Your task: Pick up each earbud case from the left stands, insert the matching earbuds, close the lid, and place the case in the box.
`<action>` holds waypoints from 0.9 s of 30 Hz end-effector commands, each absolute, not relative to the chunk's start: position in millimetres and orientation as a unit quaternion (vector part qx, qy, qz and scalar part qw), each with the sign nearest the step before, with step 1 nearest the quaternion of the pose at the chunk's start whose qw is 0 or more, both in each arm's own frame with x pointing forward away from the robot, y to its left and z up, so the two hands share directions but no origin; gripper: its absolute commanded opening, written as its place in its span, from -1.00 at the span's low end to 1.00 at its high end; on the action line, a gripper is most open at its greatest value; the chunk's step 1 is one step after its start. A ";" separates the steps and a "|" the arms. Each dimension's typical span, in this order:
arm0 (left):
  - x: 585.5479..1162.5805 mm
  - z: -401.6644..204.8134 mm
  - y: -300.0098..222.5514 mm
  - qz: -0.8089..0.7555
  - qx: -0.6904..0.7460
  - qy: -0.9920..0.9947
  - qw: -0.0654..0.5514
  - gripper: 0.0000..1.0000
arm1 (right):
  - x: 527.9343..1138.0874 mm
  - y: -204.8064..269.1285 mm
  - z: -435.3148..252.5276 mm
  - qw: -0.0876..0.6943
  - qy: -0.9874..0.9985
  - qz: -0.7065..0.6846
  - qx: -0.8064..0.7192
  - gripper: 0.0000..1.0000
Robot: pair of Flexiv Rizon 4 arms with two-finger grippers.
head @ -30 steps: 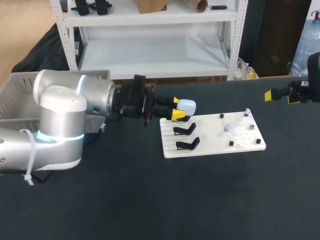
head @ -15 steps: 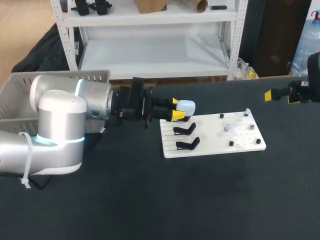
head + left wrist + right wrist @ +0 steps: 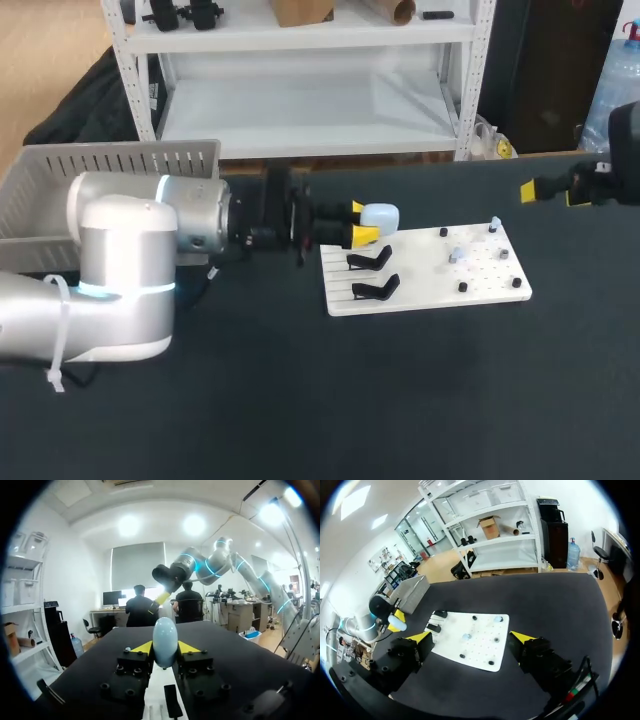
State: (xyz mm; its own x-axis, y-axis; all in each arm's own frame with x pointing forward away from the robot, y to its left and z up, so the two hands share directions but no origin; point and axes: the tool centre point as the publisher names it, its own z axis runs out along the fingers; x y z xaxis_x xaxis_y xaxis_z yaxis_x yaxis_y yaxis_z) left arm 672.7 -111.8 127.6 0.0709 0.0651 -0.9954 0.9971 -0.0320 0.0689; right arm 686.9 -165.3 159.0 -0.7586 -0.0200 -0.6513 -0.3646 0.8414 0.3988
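Your left gripper [image 3: 360, 224] clamps the smooth, pale-blue, egg-shaped plastic earbud case [image 3: 380, 214] by its sides. It's probably light and slippery, so hold it mid-body. Your right gripper [image 3: 470, 637] gapes empty.

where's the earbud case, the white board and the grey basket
earbud case [image 3: 381, 214]: head view, its rounded pale side
white board [image 3: 425, 287]: head view, bare patch near its front edge
grey basket [image 3: 130, 160]: head view, its slatted back wall

Pale blue, egg-shaped earbud case [image 3: 380, 214] gripped from both sides between the yellow fingertips of the left gripper [image 3: 362, 222], two black stands [image 3: 370, 260] just beside it
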 end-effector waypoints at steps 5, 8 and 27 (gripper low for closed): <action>669.2 124.4 -118.0 -0.482 0.529 0.491 0.497 -1.00 | 646.2 -138.8 180.2 0.333 0.889 0.278 -0.148 1.00; 668.5 123.9 -118.4 -0.480 0.524 0.498 0.497 -1.00 | 634.6 -122.0 183.9 0.328 0.887 0.276 -0.168 1.00; 667.7 115.8 -119.8 -0.497 0.510 0.491 0.502 -1.00 | 616.7 -39.3 171.6 0.259 0.897 0.285 -0.216 1.00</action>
State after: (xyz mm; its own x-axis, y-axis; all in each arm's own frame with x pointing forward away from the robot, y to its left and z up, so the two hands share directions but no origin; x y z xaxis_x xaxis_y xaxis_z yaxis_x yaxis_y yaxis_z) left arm 667.0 -119.7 118.7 0.0220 0.0084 -0.9997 0.9996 -0.0150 0.0218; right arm 612.7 -46.3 172.7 -0.7689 -0.2384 -0.5933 -0.5383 0.7421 0.3994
